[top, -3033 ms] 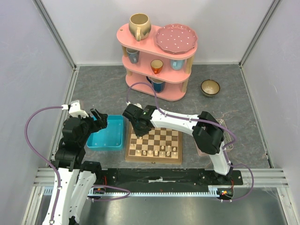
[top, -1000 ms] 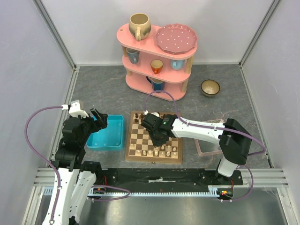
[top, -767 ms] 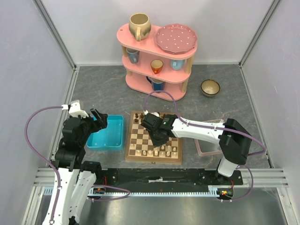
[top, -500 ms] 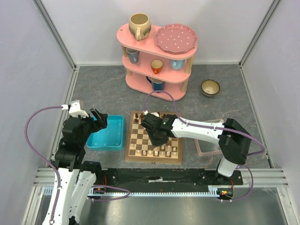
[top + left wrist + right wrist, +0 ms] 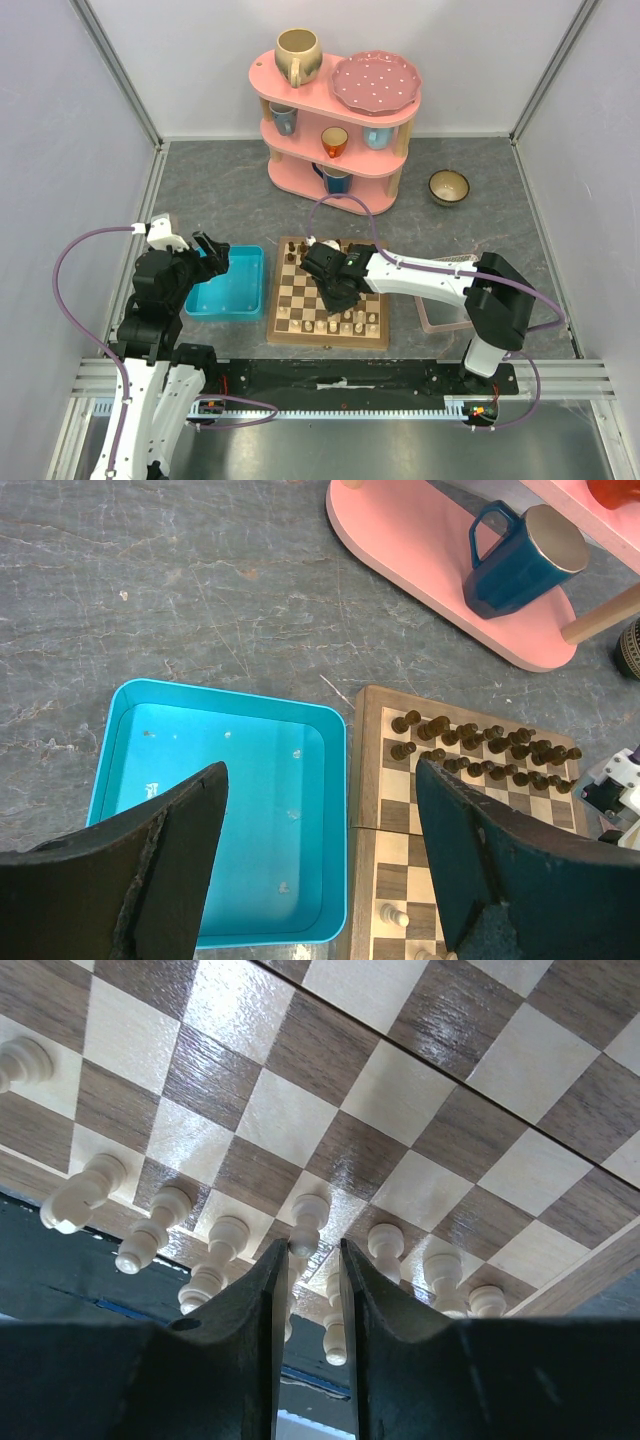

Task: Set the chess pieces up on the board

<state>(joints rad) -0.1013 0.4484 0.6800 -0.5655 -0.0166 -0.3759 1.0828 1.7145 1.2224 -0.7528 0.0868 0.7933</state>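
The board [image 5: 300, 292] lies in front of the arms, with dark chessmen [image 5: 300, 248] along its far edge and pale cream chess pieces [image 5: 342, 322] in its near rows. My right gripper [image 5: 338, 290] hangs low over the near middle of the board. In the right wrist view its fingertips [image 5: 308, 1250] stand a narrow gap apart around the head of a cream pawn [image 5: 308, 1215] that stands on a light square; more cream pieces [image 5: 150, 1245] line up beside it. My left gripper [image 5: 213, 255] is wide open and empty above the turquoise tray [image 5: 220, 810], beside the board's left edge [image 5: 365, 780].
A pink three-tier shelf [image 5: 335, 130] with cups and a plate stands behind the board. A small bowl [image 5: 449, 186] sits at the back right. A clear pink-rimmed tray [image 5: 440, 315] lies right of the board. A dark blue mug [image 5: 520, 560] stands on the shelf's bottom tier.
Three seconds ago my right gripper was at the board's far left corner; it has come across to the near middle of the board and hardly moved in the last second. The left arm is still.
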